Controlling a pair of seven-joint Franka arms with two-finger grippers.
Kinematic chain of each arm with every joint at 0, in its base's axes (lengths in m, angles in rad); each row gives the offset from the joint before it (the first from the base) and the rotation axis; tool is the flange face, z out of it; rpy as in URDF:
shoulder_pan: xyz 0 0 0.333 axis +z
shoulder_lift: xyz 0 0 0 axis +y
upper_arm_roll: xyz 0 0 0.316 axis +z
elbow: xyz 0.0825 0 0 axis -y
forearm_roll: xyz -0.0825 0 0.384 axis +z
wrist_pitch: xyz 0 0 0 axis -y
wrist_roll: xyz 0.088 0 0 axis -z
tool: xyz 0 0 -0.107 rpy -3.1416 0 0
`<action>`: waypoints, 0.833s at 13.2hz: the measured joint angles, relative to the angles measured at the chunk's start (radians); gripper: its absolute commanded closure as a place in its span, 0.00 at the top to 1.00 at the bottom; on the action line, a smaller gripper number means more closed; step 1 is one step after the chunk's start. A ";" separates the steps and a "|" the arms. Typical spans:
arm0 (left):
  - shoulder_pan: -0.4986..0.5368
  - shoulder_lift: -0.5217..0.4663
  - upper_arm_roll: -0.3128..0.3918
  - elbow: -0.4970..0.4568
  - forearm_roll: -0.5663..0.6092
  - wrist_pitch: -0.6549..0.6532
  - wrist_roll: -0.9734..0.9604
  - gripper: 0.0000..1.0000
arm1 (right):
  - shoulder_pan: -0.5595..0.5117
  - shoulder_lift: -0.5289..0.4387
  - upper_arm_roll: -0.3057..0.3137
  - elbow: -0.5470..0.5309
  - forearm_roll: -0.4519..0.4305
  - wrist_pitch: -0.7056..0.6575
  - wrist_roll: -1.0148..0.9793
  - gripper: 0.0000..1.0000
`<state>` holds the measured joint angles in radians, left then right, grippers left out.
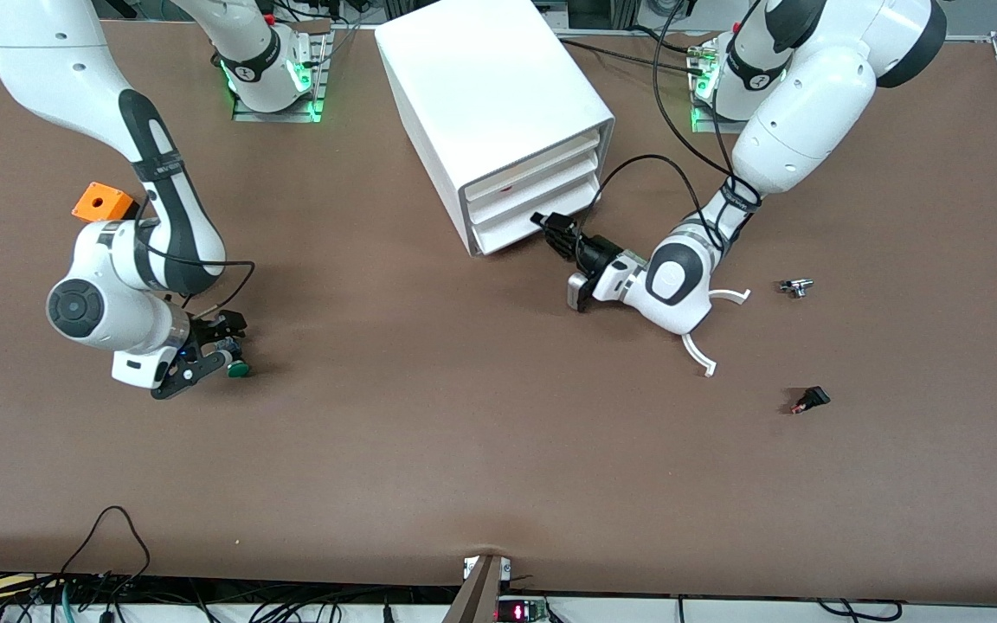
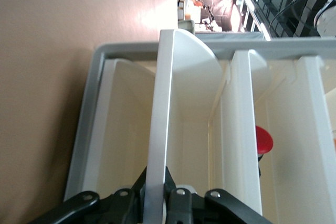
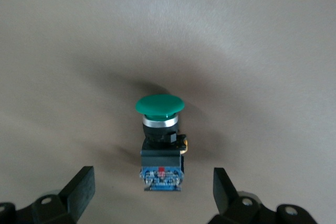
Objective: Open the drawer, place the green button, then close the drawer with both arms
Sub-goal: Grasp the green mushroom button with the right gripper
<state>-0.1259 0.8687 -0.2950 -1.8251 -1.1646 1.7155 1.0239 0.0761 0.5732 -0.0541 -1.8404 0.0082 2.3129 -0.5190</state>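
- One button (image 3: 160, 129), green-capped on a black body, is lying on its side on the desk (image 1: 464, 415) toward the right arm's end, cap pointing away from the spread right gripper (image 1: 209, 353) straddling it.
- Left gripper (image 1: 553, 232) is pinching what seems the lowest drawer (image 2: 157, 129) front edge.

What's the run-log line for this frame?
left tool: shut on drawer front | right tool: open, straddling button on table | drawer: starting to be pulled out

No legible txt, labels or nos. anywhere.
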 measured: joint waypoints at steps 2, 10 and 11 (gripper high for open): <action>0.008 0.000 0.012 0.018 0.000 0.000 -0.020 0.00 | 0.000 0.013 0.000 -0.026 0.000 0.042 -0.001 0.67; 0.021 0.000 0.068 0.072 -0.001 -0.009 -0.039 0.04 | -0.001 0.016 0.000 -0.029 0.000 0.050 -0.003 0.00; 0.021 0.000 0.074 0.075 -0.001 -0.013 -0.043 0.99 | -0.001 0.016 0.000 -0.027 0.000 0.050 -0.003 0.00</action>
<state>-0.1046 0.8684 -0.2214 -1.7500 -1.1651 1.7030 0.9808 0.0750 0.5893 -0.0539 -1.8671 0.0082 2.3626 -0.5216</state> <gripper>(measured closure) 0.899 0.595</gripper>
